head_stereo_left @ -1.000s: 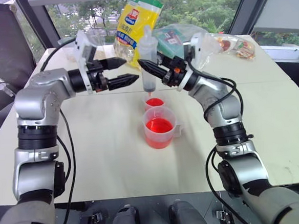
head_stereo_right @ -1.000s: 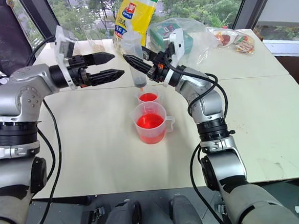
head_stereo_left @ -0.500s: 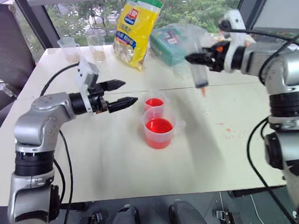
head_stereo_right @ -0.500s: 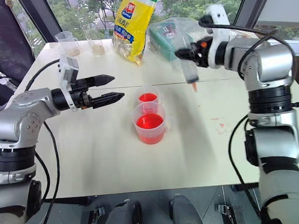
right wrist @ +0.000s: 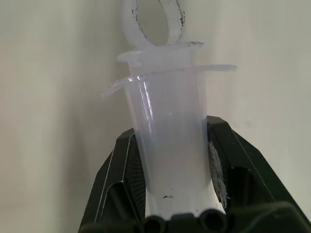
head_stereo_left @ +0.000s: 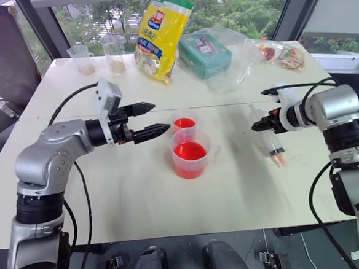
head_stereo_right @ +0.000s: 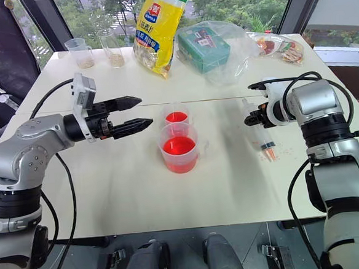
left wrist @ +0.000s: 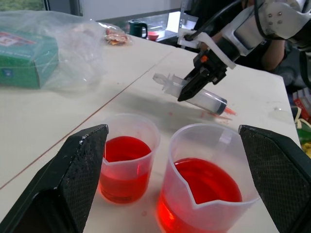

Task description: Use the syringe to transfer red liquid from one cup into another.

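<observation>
Head cams: I see the right gripper (head_stereo_right: 250,119) clamped on the syringe (head_stereo_right: 261,136), now low over the table (head_stereo_right: 140,192), red nozzle toward me; a second ago it stood nozzle-down above the small cup (head_stereo_right: 177,118). Handled beaker (head_stereo_right: 180,148) stands close to that cup, both hold red liquid (head_stereo_right: 179,145), well to the syringe's left.
Left wrist: left gripper (left wrist: 175,184) jaws apart, empty, cups between fingers, lower than before.
Right wrist: fingers (right wrist: 122,165) pinch the barrel

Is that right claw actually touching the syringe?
Touching. The right wrist view shows both black fingers of the right gripper pressed against the syringe barrel.
</observation>
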